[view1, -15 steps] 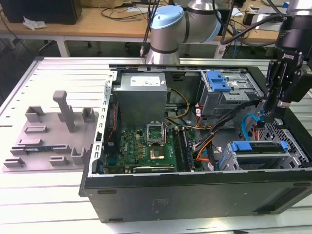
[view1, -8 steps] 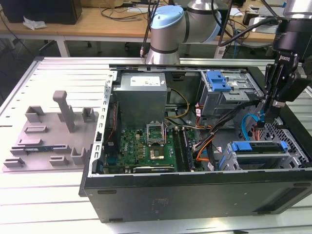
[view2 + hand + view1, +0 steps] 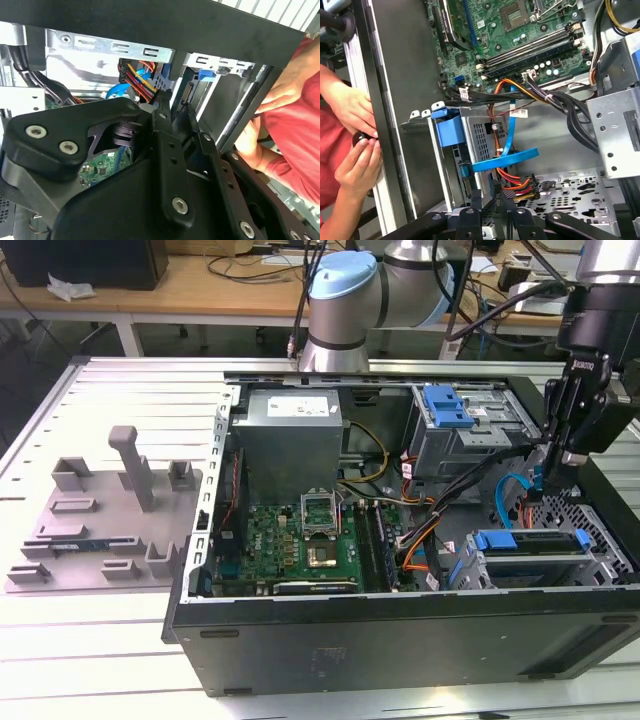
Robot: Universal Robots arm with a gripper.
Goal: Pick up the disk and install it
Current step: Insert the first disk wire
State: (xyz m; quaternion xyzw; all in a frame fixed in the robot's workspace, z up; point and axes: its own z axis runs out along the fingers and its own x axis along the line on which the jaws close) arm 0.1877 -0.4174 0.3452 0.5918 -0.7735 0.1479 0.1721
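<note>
The disk (image 3: 528, 543) lies in the metal drive cage at the front corner of the open computer case (image 3: 400, 640), on the exterior view's right, with its blue carrier frame along the top. In the first wrist view the blue carrier (image 3: 451, 131) shows at the cage's end. My gripper (image 3: 556, 462) hangs just above and behind the cage, beside a blue cable. Its fingers are partly closed. It does not touch the disk.
A second blue carrier (image 3: 446, 406) sits in the upper bay. Motherboard (image 3: 300, 540), power supply (image 3: 290, 430) and orange and blue cables (image 3: 507, 159) crowd the case. A person's hands (image 3: 355, 150) (image 3: 280, 95) are beyond the case's edge. A grey fixture tray (image 3: 100, 520) lies on the exterior view's left.
</note>
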